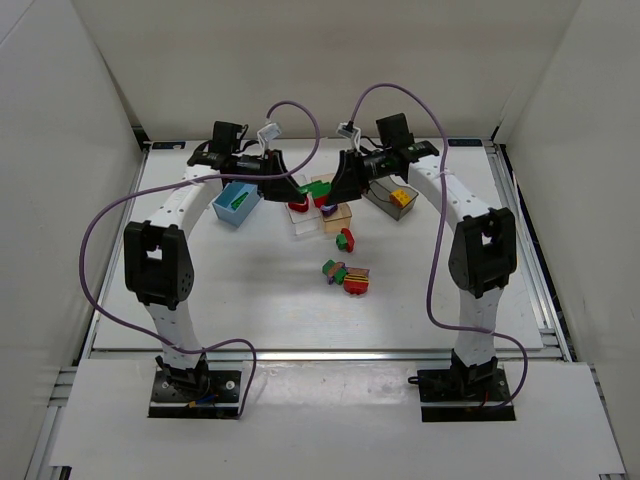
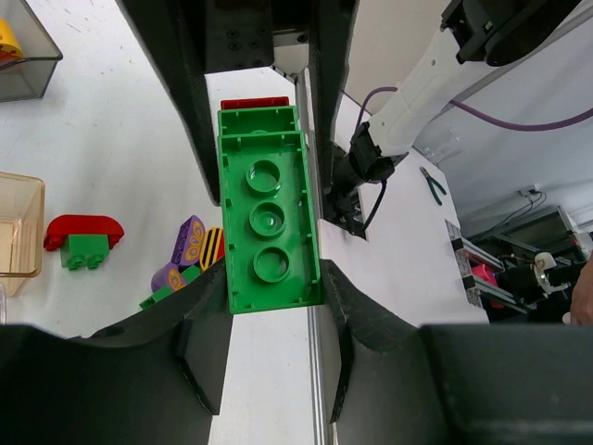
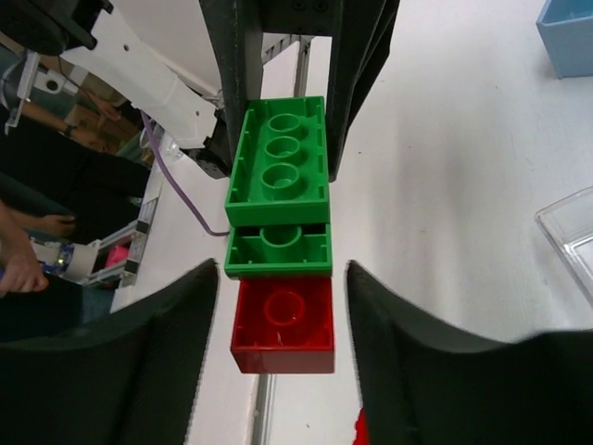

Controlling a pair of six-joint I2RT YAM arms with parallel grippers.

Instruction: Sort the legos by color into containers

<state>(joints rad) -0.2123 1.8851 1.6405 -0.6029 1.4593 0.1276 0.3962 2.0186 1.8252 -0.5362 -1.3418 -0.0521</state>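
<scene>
A stack of three legos, made up of a long green brick (image 2: 269, 218), a short green brick (image 3: 278, 250) and a red brick (image 3: 283, 320), is held in the air between both arms, over the clear bin (image 1: 308, 228). The long green brick is clamped across its side walls by the left gripper (image 2: 274, 278). The right gripper (image 3: 283, 278) is set narrowly about the red brick, but contact cannot be confirmed. The bricks are judged light, rigid and slick. A grip on flat side walls near the seam is advised for parting the press-fit.
</scene>
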